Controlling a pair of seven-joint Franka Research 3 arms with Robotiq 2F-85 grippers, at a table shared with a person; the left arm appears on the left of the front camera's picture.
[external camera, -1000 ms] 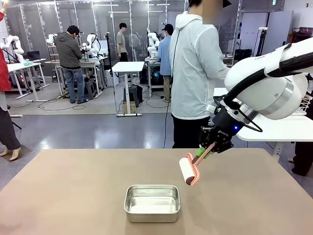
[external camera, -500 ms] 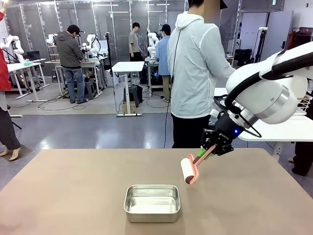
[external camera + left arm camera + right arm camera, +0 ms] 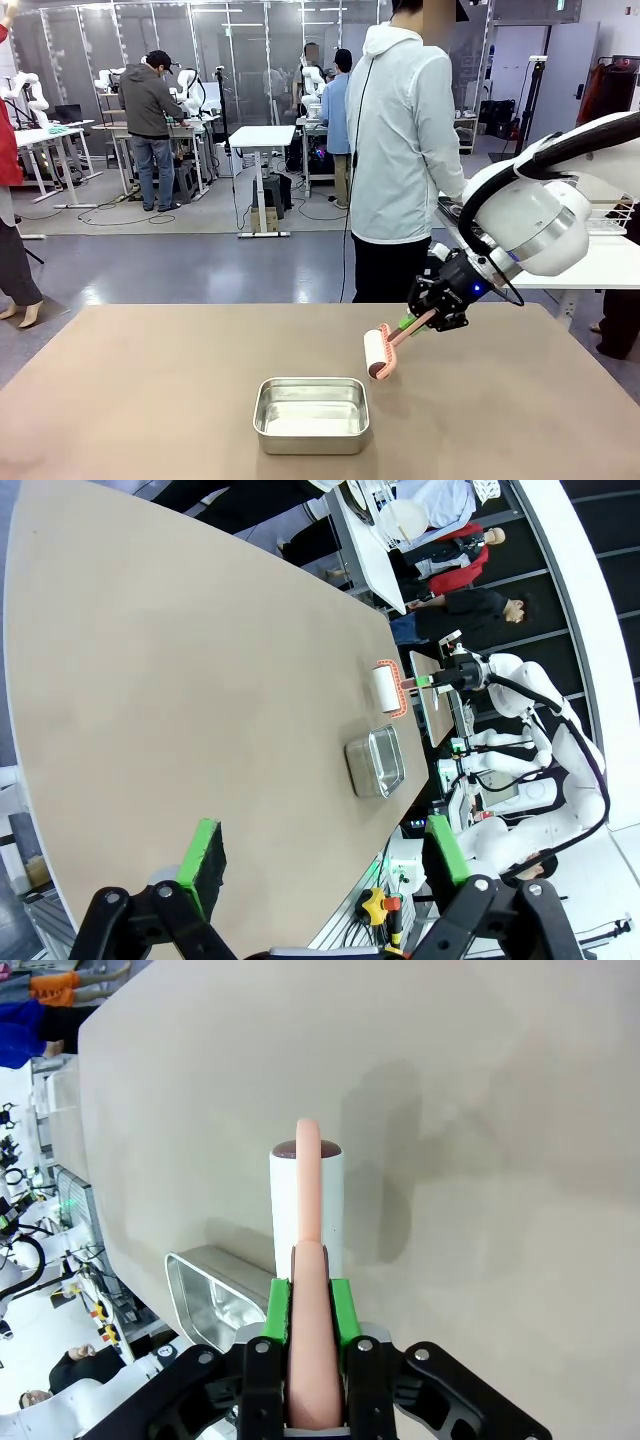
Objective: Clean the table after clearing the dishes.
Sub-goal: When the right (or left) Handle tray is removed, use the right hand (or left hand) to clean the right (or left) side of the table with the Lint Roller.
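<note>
- Step in hand: wiping the table (image 3: 150, 400). Clearing appears done, since the tan top carries just one steel pan (image 3: 311, 413), which sits near the robot's edge, about the middle.
- Right gripper (image 3: 410, 322): clenched on the pink handle of a lint roller (image 3: 377, 352). In the right wrist view the green pads (image 3: 275, 1305) press the handle from both sides, and the white roll (image 3: 307, 1200) points away from the wrist.
- Roller position: low over the table, just beyond the pan's far right corner and apart from it. Its shadow falls a little to one side, which suggests a small gap. Whether the roll touches the top cannot be told for certain.
- Left gripper (image 3: 325, 860): released, jaws wide, nothing between them, held high above the table and well apart from the pan and roller.
- The dishes (image 3: 405, 518): a round white shape that may be a plate lies on the white side table (image 3: 570, 262), off the tan top. It is too small to confirm.
- A person (image 3: 400, 150) stands at the far side, turned toward that side table.
- Next move, as a judgement: lower the roll flat onto the top and draw it in straight strokes, keeping the handle angle shallow and steering clear of the pan.
</note>
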